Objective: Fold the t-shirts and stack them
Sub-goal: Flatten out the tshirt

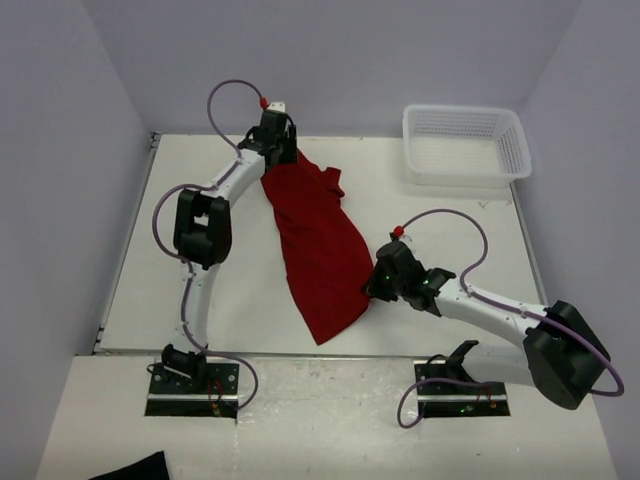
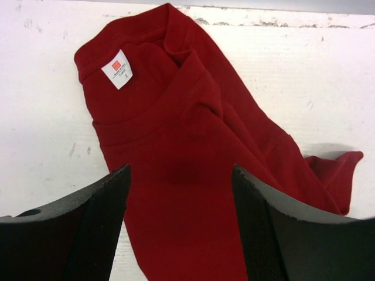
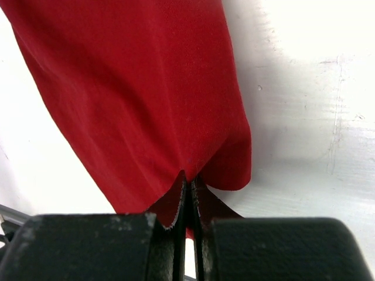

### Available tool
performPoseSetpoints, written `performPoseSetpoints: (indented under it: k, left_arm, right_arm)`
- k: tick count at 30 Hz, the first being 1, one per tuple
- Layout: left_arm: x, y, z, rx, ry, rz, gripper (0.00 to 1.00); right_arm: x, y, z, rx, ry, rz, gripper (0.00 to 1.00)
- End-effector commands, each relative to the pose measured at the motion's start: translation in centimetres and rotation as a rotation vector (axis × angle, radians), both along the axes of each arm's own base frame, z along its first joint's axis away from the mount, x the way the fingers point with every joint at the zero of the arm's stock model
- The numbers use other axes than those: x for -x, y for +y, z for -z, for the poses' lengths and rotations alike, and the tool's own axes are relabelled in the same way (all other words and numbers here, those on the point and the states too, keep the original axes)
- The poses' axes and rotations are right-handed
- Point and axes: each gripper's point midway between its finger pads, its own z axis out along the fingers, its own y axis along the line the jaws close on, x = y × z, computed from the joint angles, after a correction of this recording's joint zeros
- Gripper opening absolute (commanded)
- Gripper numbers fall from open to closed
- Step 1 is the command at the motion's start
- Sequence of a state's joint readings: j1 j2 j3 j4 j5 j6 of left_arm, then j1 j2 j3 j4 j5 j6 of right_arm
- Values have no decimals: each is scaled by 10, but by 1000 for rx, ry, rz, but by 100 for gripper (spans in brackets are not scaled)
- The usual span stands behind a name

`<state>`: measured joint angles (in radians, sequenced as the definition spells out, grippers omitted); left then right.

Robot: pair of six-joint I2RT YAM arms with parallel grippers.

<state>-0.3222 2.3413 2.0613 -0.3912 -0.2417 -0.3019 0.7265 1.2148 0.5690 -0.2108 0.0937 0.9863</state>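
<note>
The dark red t-shirt [image 1: 320, 240] lies bunched in a long strip, running from the far left of the table down toward the near edge. Its collar end with a white label [image 2: 117, 68] shows in the left wrist view. My left gripper [image 1: 283, 150] hangs over that collar end, open, with the red cloth [image 2: 176, 134] spread below and between its two fingers [image 2: 180, 170]. My right gripper [image 1: 372, 285] sits at the shirt's lower right edge. It [image 3: 188, 178] is shut on a pinched fold of the red cloth [image 3: 146, 88].
A white mesh basket [image 1: 465, 170] stands at the far right of the table. A black cloth scrap [image 1: 135, 468] lies at the bottom left, off the table. The arm bases are bolted along the near edge.
</note>
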Motion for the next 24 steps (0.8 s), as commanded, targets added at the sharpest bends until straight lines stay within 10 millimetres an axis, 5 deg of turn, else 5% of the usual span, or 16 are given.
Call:
performPoseSetpoints:
  k: [1, 6, 15, 19, 20, 22, 24]
  left_arm:
    - [-12, -13, -9, 10, -42, 38, 71]
    - [-17, -32, 21, 7, -15, 77, 82]
    - [-25, -46, 52, 29, -8, 110, 81]
    - [-25, -46, 56, 28, -9, 111, 59]
    - [-25, -46, 51, 28, -17, 109, 33]
    - [-26, -43, 44, 19, -36, 97, 0]
    - [-29, -42, 20, 22, -75, 94, 0]
  right_arm:
    - [0, -1, -1, 20, -17, 8, 0]
    - [3, 6, 0, 15, -8, -4, 0]
    - [9, 8, -1, 16, -2, -3, 0]
    - [8, 7, -1, 27, 1, 0, 0]
    - [8, 8, -1, 32, 0, -1, 0]
    - [6, 8, 0, 43, 2, 4, 0]
    - [4, 6, 0, 56, -5, 15, 0]
